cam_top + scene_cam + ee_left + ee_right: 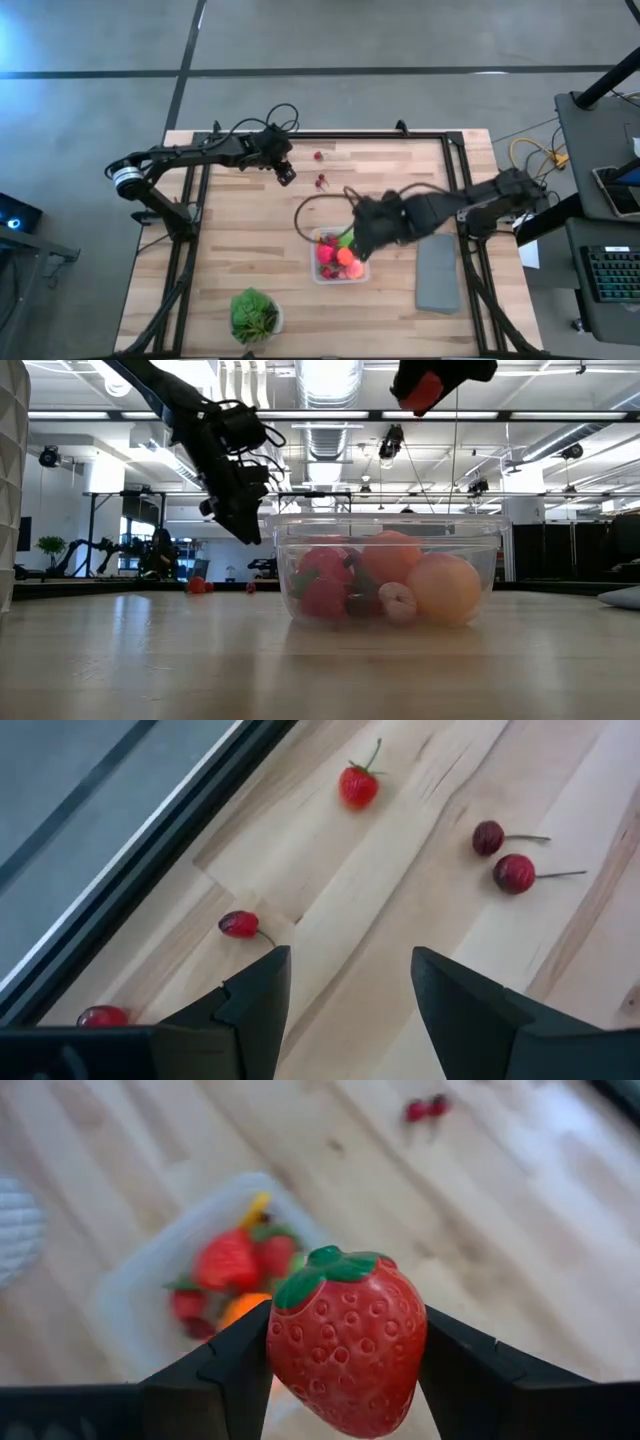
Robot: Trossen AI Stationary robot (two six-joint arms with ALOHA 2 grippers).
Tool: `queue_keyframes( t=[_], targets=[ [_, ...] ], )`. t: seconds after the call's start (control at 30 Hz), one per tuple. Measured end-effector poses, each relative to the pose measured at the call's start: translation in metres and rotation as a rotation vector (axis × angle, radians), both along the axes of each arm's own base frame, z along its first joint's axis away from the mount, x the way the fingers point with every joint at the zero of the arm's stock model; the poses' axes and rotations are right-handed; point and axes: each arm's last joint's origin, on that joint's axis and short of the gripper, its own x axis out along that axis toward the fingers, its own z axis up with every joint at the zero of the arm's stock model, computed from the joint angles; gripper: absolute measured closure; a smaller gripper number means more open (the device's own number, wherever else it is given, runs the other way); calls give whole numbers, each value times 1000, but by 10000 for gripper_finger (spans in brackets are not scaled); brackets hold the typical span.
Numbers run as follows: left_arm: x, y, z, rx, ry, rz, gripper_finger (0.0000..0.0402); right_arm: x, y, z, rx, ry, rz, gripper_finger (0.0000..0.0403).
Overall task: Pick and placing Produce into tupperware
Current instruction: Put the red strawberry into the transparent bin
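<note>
Right wrist view: a big red strawberry [346,1342] is held tight between the two dark fingers [225,1370] of the right hand [345,1365]. The strawberry is gripped at its sides, with its green leaf cap up, likely so that it does not slip on the way. Below the right hand and a little past it, the clear tupperware [130,1295] is seen on the worktop [520,1250]. Some produce [232,1265] is already lying inside it: red pieces, an orange piece and a yellow one.

From the low view, the strawberry is held high above the tupperware [390,570]. It is probably kept up there so it can be dropped in over the wall without bumping the rim. It is not yet let go.

The left hand [345,995] is open and nothing is held in it. It is hanging over the far part of the worktop, where loose produce is still lying. Just ahead of its fingers a small red berry [239,925] is found. Farther ahead a little strawberry with a stalk [357,786] and two dark cherries [502,857] are seen. This hand seems to be placed there so one of these can be picked next.
</note>
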Motion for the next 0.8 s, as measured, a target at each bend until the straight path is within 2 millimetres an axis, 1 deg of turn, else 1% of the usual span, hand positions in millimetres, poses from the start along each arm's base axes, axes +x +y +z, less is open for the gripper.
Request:
queue_keyframes(
  t=[0.1, 0.17, 0.3, 0.4, 0.47, 0.57, 0.67, 0.8],
  targets=[
    [-1, 0, 0, 1, -2, 1, 207, 6, 13, -16, 10, -4, 28, 195],
    [-1, 0, -1, 1, -2, 1, 207, 9, 15, -28, 9, 22, 25, 195],
    [0, 0, -1, 2, -4, 1, 207, 15, 10, -48, 72, 92, -5, 195],
    [-1, 0, -1, 1, -3, 1, 207, 18, 6, -67, 131, 160, -6, 195],
    [-1, 0, -1, 1, -3, 1, 207, 22, 6, -77, 147, 152, -13, 195],
    [-1, 0, -1, -1, -5, -1, 207, 26, 8, -87, 180, 145, -16, 189],
    [-1, 0, -1, 0, -5, 0, 207, 28, 10, -95, 178, 172, -10, 170],
    [-1, 0, -1, 0, -5, 0, 207, 29, 10, -96, 167, 172, 1, 136]
  ],
)
